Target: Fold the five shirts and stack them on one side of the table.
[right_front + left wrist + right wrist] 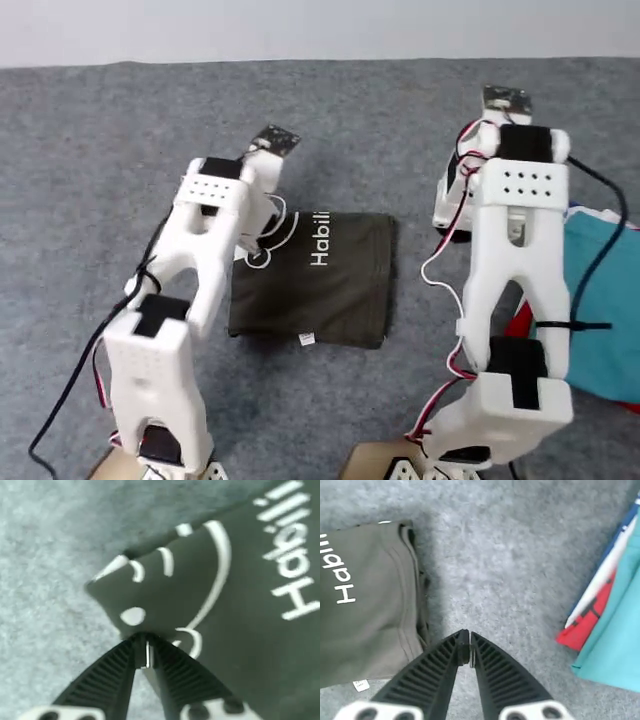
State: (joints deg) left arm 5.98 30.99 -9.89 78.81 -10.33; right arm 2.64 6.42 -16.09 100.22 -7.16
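my left fingers (107, 677) are pinched shut on the edge of the dark olive shirt (240, 640), which lies folded mid-way across the desk (90, 150). my right fingers (432, 672) are closed on nothing over the desk, between it and the teal shirt (615, 655) lying on a red shirt (582, 622).

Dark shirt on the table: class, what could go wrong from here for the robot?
1. The left end effector, shut at the dark shirt edge, could drag the fold open if it catches fabric.
2. The coloured shirts lie partly under the right arm, which could snag them.
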